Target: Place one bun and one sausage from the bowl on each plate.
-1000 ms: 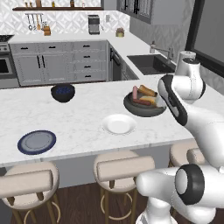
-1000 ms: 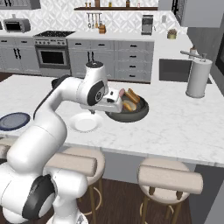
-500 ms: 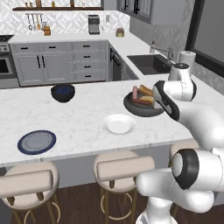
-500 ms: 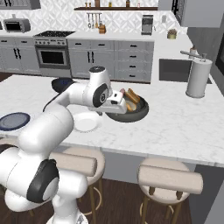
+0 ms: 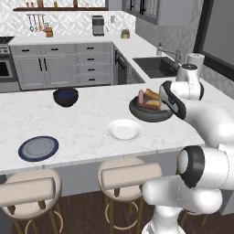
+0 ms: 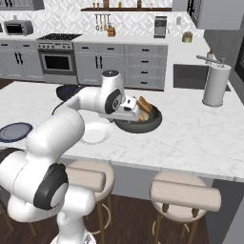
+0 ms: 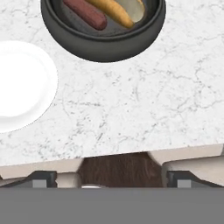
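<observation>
In the hand view my gripper [image 7: 112, 180] sits at the bottom of the frame, its two dark fingertips [image 7: 43, 178] spread wide apart with nothing between them. Past them lie the marble counter's [image 7: 144, 100] near edge and the brown floor below it.

Higher in that view, the white plate [image 7: 22, 85] lies at the left edge, bare. Just beyond it, at the top centre, is the dark bowl [image 7: 105, 46]. Inside it I can see one reddish sausage [image 7: 85, 13] lying beside an orange-tan bun [image 7: 114, 11]; the rest of the bowl is cut off by the frame.

In the left base view, my hand hangs at the right of centre, close to the bowl's [image 5: 148, 114] right side. The bowl holds buns [image 5: 152, 95] and sausages [image 5: 140, 97] piled together; I cannot count them from here. The white plate [image 5: 124, 130] lies just left of and nearer than the bowl. The blue-rimmed plate [image 5: 38, 148] lies well apart at the lower left, also bare. A small dark-blue bowl [image 5: 65, 97] sits farther back, left of centre.

In the right base view, a paper towel roll [image 6: 214, 86] stands at the right on the counter.
</observation>
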Tool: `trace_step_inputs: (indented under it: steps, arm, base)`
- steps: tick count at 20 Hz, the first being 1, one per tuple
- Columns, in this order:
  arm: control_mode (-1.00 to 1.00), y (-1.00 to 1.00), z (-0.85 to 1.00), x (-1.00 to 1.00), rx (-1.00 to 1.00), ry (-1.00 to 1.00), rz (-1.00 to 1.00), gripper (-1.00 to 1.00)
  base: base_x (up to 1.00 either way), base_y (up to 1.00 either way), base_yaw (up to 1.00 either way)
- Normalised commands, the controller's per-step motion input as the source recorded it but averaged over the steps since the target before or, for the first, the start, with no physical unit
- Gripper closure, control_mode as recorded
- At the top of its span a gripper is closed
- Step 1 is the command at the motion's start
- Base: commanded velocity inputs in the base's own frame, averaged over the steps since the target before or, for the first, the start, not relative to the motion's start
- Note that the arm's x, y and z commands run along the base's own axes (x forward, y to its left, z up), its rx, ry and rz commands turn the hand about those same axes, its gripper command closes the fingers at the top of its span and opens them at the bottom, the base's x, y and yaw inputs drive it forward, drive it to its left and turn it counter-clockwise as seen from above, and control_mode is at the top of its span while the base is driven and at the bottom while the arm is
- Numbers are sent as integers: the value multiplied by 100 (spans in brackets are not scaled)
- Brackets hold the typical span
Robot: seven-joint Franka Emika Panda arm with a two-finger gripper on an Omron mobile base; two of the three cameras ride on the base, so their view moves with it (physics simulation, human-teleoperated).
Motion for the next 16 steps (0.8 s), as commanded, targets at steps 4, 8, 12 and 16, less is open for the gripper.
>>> trace_step_inputs:
  steps: [4, 8, 12, 16]
  arm:
    - [-100, 1, 0, 50, 0, 0, 2, -100]
    - [-100, 5, -2, 64, 0, 0, 1, -100]
    - [-100, 1, -21, 67, 0, 0, 5, -100]
    - [-100, 0, -14, 46, 0, 0, 6, -100]
  base:
    - [0, 0, 0]
    - [0, 0, 0]
    - [0, 0, 0]
    - [0, 0, 0]
